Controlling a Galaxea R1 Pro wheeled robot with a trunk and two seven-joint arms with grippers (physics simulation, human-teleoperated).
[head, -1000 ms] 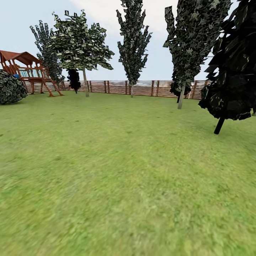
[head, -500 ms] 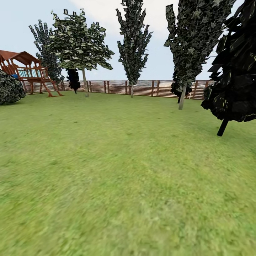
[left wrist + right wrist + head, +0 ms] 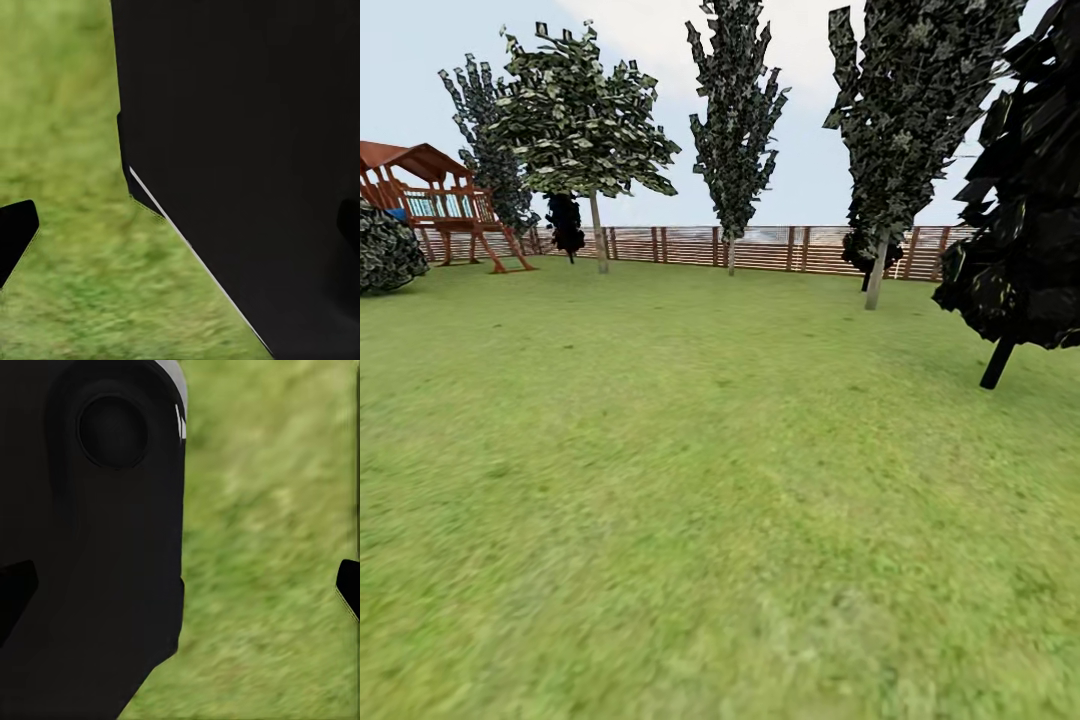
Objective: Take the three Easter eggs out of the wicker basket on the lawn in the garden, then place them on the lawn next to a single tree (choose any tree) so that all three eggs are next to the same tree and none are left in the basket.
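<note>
The lawn stretches ahead as mottled green grass, inside the garden's slatted brown fence. The Easter eggs and the wicker basket are out of view. Several trees stand along the far side. One tree has a pale grey trunk, and a darker one leans close at the right. My left gripper hangs open over grass, with dark robot bodywork behind it. My right gripper is open too, with nothing between its fingertips.
A red-brown wooden playset and a rounded bush stand at the far left. Two more trees rise near the fence. Open grass lies between me and the trees.
The whole head view has crept forward. The trees at the right have slid further right and look slightly larger, and the bush has slipped toward the left edge.
</note>
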